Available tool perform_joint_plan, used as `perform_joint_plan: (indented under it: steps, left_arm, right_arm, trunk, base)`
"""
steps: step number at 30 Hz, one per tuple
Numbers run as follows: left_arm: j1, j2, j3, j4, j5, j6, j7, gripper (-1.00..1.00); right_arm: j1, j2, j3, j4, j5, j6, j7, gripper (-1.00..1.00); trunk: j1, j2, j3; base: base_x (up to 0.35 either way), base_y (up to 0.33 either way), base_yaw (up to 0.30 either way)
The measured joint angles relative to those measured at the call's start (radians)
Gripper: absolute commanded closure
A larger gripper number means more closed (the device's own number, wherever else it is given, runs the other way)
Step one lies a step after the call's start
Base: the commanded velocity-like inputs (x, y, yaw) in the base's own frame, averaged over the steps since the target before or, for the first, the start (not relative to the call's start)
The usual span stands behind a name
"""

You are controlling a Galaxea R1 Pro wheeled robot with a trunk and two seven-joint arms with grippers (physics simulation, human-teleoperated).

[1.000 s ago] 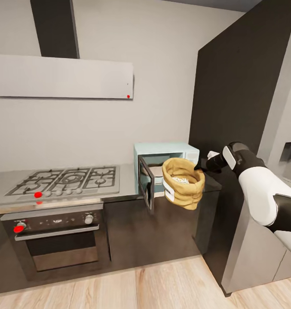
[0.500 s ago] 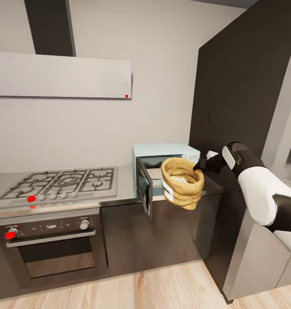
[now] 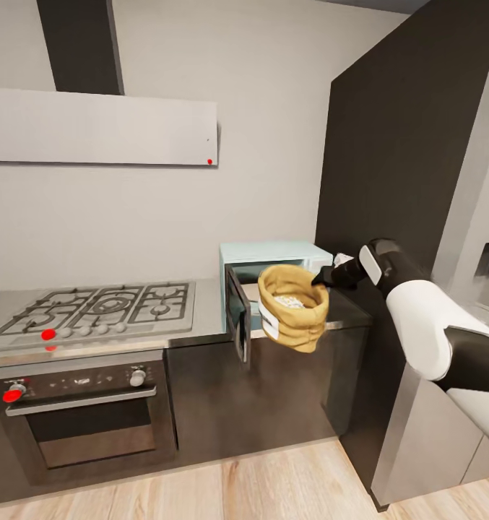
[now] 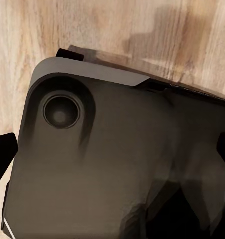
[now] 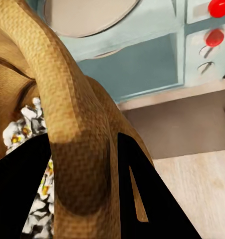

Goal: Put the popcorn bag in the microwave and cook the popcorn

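The right gripper [image 3: 323,280] carries the popcorn bag [image 3: 290,306] in mid-air before the open microwave [image 3: 273,261] at the tabletop's [image 3: 208,325] right end, its jaws pinching the rolled rim, which keeps the sack upright and its popcorn [image 3: 285,302] inside. The door [image 3: 236,316] hangs wide, apparently to give the bag passage. The left gripper's jaws cannot be told; its camera looks down at the robot's base [image 4: 112,164] and the floor [image 4: 52,25].

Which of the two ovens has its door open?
The small pale blue microwave on the steel countertop: its dark glass door swings outward. The larger steel oven under the gas hob stays closed.
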Motion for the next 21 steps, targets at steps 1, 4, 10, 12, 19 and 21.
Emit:
perform_joint_plan:
  steps: [1,4,10,12,19,21]
  left_arm:
    - [0.0,0.0,0.0,0.0,0.0,0.0,0.0,-1.0]
    - [0.0,0.0,0.0,0.0,-0.001,0.0,0.0,-1.0]
    - [0.0,0.0,-0.001,0.0,-0.001,0.0,0.0,-1.0]
    - [0.0,0.0,-0.001,0.0,0.0,0.0,0.0,-1.0]
    - [0.0,0.0,-0.001,0.0,-0.001,0.0,0.0,-1.0]
    - [0.0,0.0,-0.001,0.0,-0.001,0.0,0.0,-1.0]
  right_arm:
    - [0.0,0.007,0.0,-0.003,0.003,0.0,0.0,1.0]
    - [0.0,0.017,0.001,-0.011,0.006,0.0,-0.001,1.0]
    - [0.0,0.016,0.001,-0.012,0.008,0.0,-0.001,1.0]
    - [0.0,0.015,0.001,-0.012,0.008,0.0,-0.001,1.0]
    - [0.0,0.018,0.001,-0.013,0.008,0.0,-0.001,1.0]
    - [0.0,0.019,0.001,-0.013,0.008,0.0,-0.001,1.0]
  trunk:
    - [0.0,0.0,0.0]
    - [0.0,0.0,0.0]
    - [0.0,0.0,0.0]
    - [0.0,0.0,0.0]
    - [0.0,0.0,0.0]
    - [0.0,0.0,0.0]
  base:
    - [0.0,0.0,0.0]
    - [0.0,0.0,0.0]
    - [0.094,-0.057,0.0]
    - [0.206,-0.146,0.0]
    - [0.164,-0.118,0.0]
    - [0.021,-0.015,0.0]
